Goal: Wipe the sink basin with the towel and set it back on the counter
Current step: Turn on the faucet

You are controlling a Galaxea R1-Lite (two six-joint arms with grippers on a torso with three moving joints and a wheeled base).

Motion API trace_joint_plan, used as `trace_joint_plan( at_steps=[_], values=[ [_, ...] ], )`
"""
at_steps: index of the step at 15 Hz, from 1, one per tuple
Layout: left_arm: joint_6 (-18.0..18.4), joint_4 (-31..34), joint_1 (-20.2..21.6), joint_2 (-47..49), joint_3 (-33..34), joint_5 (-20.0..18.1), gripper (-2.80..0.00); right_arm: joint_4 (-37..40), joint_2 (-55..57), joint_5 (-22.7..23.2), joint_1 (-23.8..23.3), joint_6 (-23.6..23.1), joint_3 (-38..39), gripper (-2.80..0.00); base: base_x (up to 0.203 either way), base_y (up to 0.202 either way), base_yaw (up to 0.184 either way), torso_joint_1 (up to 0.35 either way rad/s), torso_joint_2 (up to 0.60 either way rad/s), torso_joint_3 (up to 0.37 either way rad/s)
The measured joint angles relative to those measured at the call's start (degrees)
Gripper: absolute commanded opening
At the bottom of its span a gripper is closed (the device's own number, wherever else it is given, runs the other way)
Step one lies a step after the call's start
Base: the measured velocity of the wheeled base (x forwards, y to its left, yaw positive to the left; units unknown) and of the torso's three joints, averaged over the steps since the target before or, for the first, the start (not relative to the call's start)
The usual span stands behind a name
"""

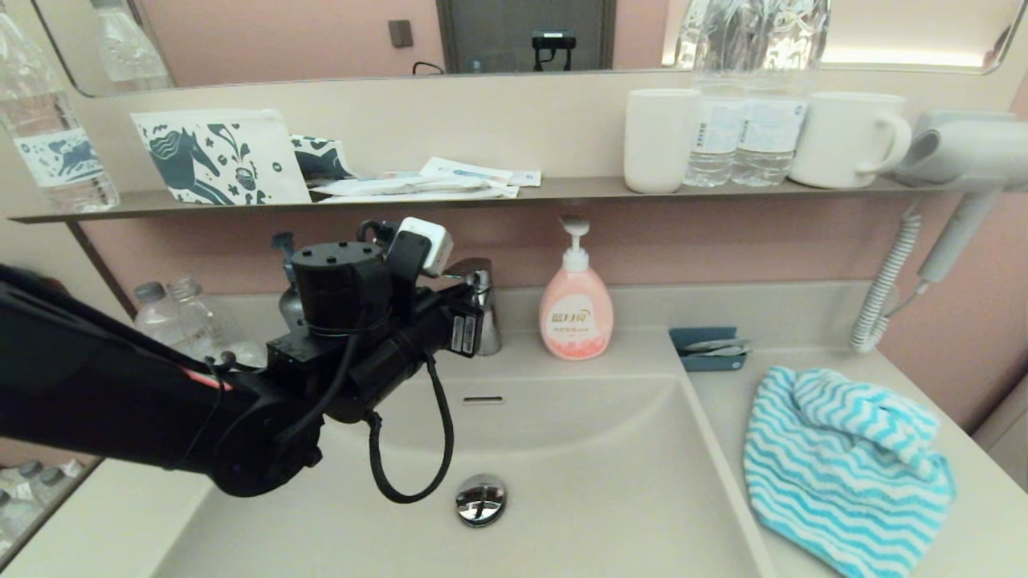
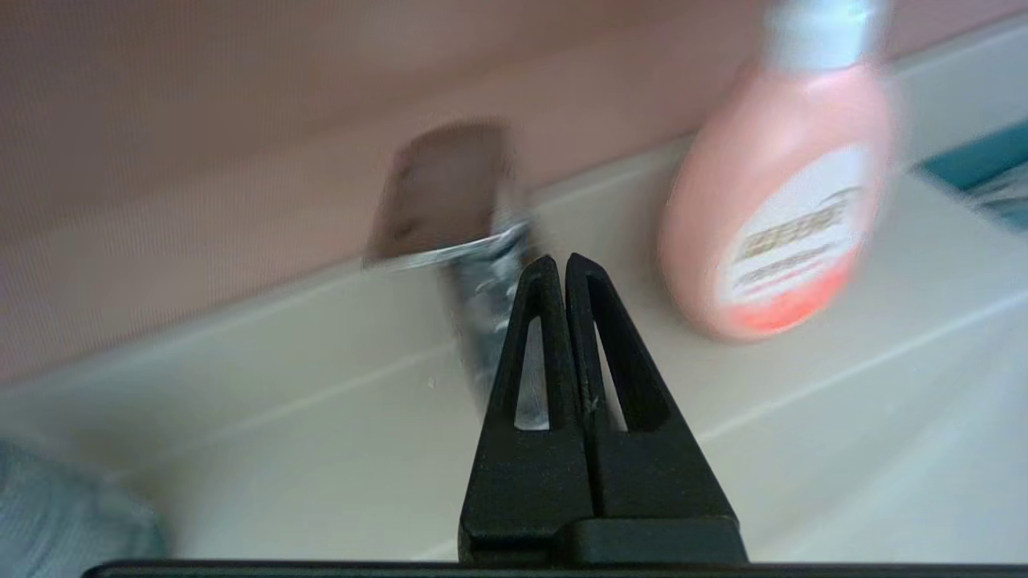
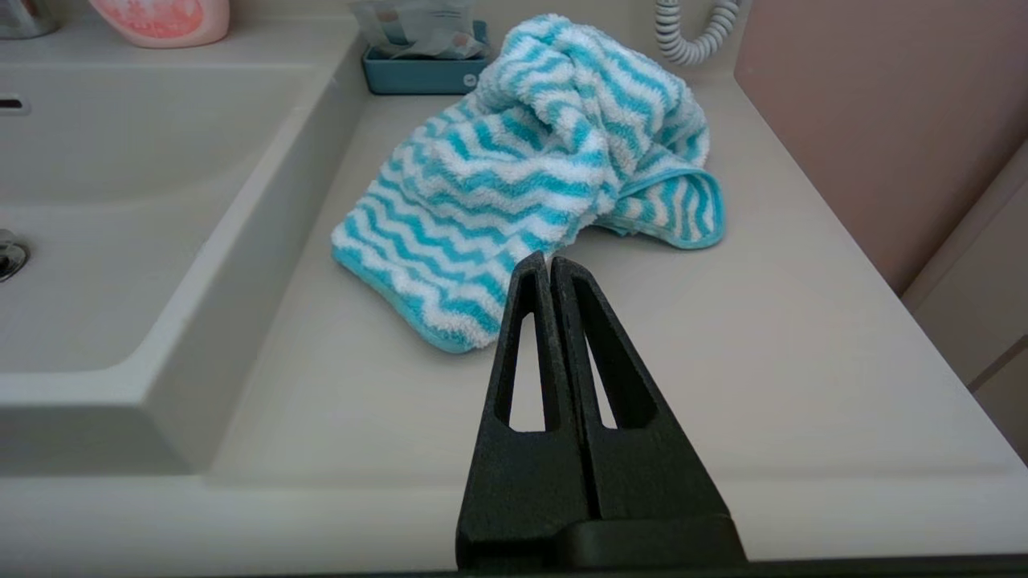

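Note:
The turquoise and white zigzag towel (image 1: 843, 466) lies crumpled on the beige counter (image 1: 984, 514), to the right of the sink basin (image 1: 618, 449). In the basin are a chrome drain plug (image 1: 480, 498) and an overflow slot (image 1: 483, 399). My left arm (image 1: 353, 337) reaches over the basin's back left. Its gripper (image 2: 558, 261) is shut and empty, pointing at the faucet (image 2: 482, 265). My right gripper (image 3: 549, 261) is shut and empty, low over the counter (image 3: 763, 361). It is just short of the towel (image 3: 522, 177)'s near edge and is out of the head view.
A pink soap bottle (image 1: 575, 309) stands by the faucet (image 1: 482, 305). A teal tray (image 1: 707, 349) sits behind the towel. A hair dryer (image 1: 956, 160) with a coiled cord (image 1: 883, 289) hangs at the right wall. The shelf (image 1: 562, 191) holds cups, bottles and pouches. Water bottles (image 1: 185, 321) stand at the left.

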Motion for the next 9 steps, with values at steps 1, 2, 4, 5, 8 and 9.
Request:
trace_joint_plan(
  at_steps=[1, 2, 4, 5, 8, 9],
  values=[
    [0.02, 0.18, 0.9, -0.22, 0.54, -0.04, -2.8, 0.0, -0.02, -0.01, 0.0, 0.0, 0.0, -2.8, 0.0, 0.0, 0.0, 0.0, 0.0, 0.0],
    [0.1, 0.29, 1.53, -0.51, 0.87, -0.1, -2.8, 0.0, -0.01, 0.0, 0.0, 0.0, 0.0, -2.8, 0.0, 0.0, 0.0, 0.0, 0.0, 0.0],
    [0.17, 0.35, 2.46, -0.57, 0.42, -0.23, -2.8, 0.0, -0.02, 0.0, 0.0, 0.0, 0.0, -2.8, 0.0, 0.0, 0.0, 0.0, 0.0, 0.0],
    [0.19, 0.35, 2.6, -0.34, -0.12, -0.37, -2.8, 0.0, -0.02, 0.0, 0.0, -0.02, 0.0, -2.8, 0.0, 0.0, 0.0, 0.0, 0.0, 0.0],
    [0.2, 0.3, 2.47, 0.55, -1.0, -0.38, -2.8, 0.0, -0.02, 0.0, 0.0, 0.0, 0.0, -2.8, 0.0, 0.0, 0.0, 0.0, 0.0, 0.0],
    [0.19, 0.24, 2.47, 0.88, -1.29, -0.38, -2.8, 0.0, -0.02, 0.0, 0.0, 0.0, 0.0, -2.8, 0.0, 0.0, 0.0, 0.0, 0.0, 0.0]
  ],
)
